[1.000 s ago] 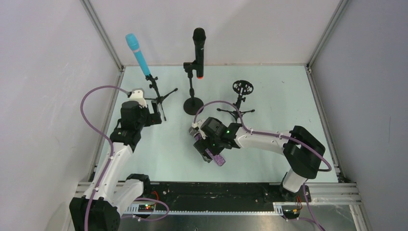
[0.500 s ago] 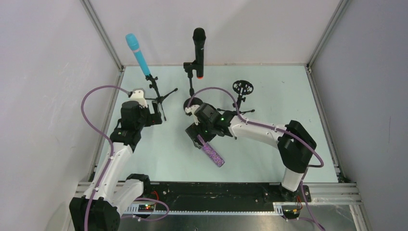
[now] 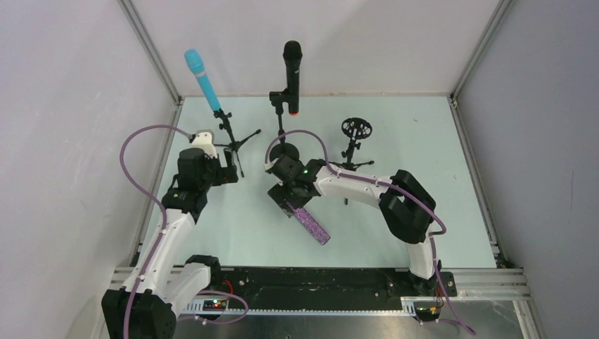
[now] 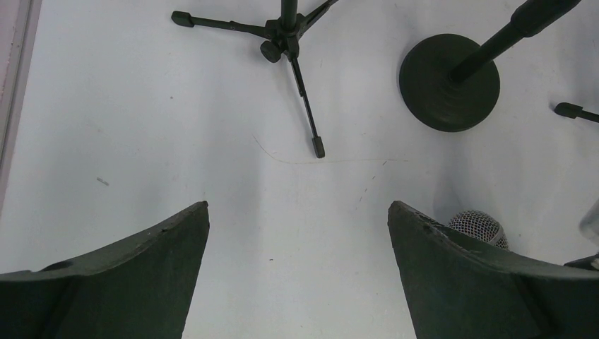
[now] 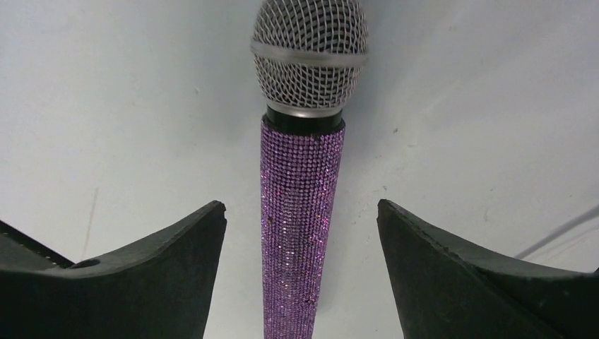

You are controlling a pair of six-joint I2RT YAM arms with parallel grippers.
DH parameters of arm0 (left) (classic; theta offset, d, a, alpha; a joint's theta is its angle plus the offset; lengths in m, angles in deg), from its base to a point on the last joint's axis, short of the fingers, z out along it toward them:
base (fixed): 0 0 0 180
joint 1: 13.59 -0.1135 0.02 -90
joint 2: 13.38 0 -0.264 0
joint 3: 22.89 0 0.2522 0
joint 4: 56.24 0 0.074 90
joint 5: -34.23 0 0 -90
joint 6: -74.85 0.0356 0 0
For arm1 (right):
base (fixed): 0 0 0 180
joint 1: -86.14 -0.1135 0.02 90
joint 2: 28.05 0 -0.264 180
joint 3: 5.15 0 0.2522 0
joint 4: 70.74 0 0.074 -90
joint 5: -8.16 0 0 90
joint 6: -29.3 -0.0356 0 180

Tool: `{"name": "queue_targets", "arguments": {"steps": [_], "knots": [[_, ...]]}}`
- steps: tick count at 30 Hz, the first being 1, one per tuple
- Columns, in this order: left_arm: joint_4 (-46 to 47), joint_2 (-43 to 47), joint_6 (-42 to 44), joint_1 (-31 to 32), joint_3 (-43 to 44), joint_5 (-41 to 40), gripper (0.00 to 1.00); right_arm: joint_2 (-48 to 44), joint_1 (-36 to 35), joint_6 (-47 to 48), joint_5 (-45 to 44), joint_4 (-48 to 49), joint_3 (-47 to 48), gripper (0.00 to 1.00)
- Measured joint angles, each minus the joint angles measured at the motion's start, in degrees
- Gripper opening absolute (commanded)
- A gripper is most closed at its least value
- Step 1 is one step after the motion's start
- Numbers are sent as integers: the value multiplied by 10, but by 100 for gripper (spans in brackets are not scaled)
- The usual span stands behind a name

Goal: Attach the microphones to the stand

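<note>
The pale counter [image 3: 438,176] is walled on three sides by white panels. On it the right arm [image 3: 353,187] reaches across toward the middle, while the left arm [image 3: 169,226] rises along the left edge. Three stands line the far half. The tripod stand [image 3: 229,134] on the left carries the turquoise microphone [image 3: 203,79], tilted with its head up and to the left. The round-base stand [image 4: 449,83] in the middle holds the black microphone [image 3: 292,74] upright, orange end down. The smaller tripod stand [image 3: 355,128] to the right ends in a bare ring-shaped clip. The purple glitter microphone [image 5: 302,212] lies flat on the counter near the middle. Its silver mesh head points away from the near edge and its tail shows at the front. The right end effector [image 5: 300,212] hangs low over it, fingers spread to either side of the glitter body with a gap on each side, touching nothing. The left end effector [image 4: 298,205] is spread wide over bare counter, just in front of the left tripod's feet, gripping nothing.
</note>
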Motion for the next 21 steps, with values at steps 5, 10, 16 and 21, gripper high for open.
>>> {"name": "queue_targets", "arguments": {"steps": [5,10,16,21], "knots": [[0,0,2,1,0,0,100,14,-3,-9,-6,-24,0,74],[0,0,2,2,0,0,100,22,-6,-15,2,-26,1,64],[0,0,2,3,0,0,100,61,-10,-21,11,-28,11,61],[0,0,2,3,0,0,100,78,-14,-23,11,-33,28,47]]}}
